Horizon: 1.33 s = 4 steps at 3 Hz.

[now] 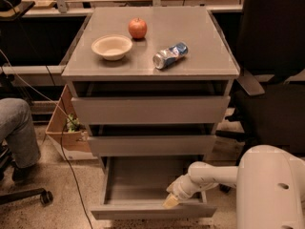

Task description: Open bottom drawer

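Note:
The bottom drawer (pixel 143 185) of a grey cabinet stands pulled out, and its shallow grey tray interior shows. Its flat front panel (pixel 152 211) is at the bottom of the view. My gripper (pixel 171 200) comes in from the right on a white arm and rests at the inner side of that front panel, right of its middle. Its tan fingertips point down and left at the drawer's front edge. The two taller drawer fronts above, the top one (pixel 150 109) and the middle one (pixel 151 145), are slightly ajar.
On the cabinet top lie a red apple (pixel 137 28), a beige bowl (pixel 112 46) and a tipped can (pixel 170 55). A black chair (pixel 274 80) stands right. A cardboard box (pixel 66 128) and a person's knee (pixel 19 128) are left.

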### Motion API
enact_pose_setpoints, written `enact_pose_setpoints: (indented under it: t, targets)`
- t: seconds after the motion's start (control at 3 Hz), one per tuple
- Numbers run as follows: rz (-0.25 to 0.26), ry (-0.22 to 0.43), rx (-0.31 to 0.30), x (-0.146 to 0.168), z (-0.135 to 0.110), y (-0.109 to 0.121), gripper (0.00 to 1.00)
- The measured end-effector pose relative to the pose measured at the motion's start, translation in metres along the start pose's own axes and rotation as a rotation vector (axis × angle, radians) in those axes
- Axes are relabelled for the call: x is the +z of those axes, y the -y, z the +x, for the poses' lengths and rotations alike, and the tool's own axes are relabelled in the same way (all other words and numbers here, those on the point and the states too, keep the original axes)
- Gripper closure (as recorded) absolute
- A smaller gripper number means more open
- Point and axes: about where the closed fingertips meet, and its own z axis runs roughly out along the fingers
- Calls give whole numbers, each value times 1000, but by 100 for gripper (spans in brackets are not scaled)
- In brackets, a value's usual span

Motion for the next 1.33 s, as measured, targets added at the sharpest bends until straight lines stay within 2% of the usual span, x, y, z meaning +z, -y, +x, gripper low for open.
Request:
enact_pose_setpoints:
  t: [0.33, 0.67, 1.0, 1.33]
  targets:
    - [44, 34, 24, 4, -6, 26, 78]
    - [63, 70, 42, 16, -2, 38, 99]
    - [66, 162, 97, 38, 11, 46, 100]
    - [32, 224, 181, 64, 30, 47, 100]
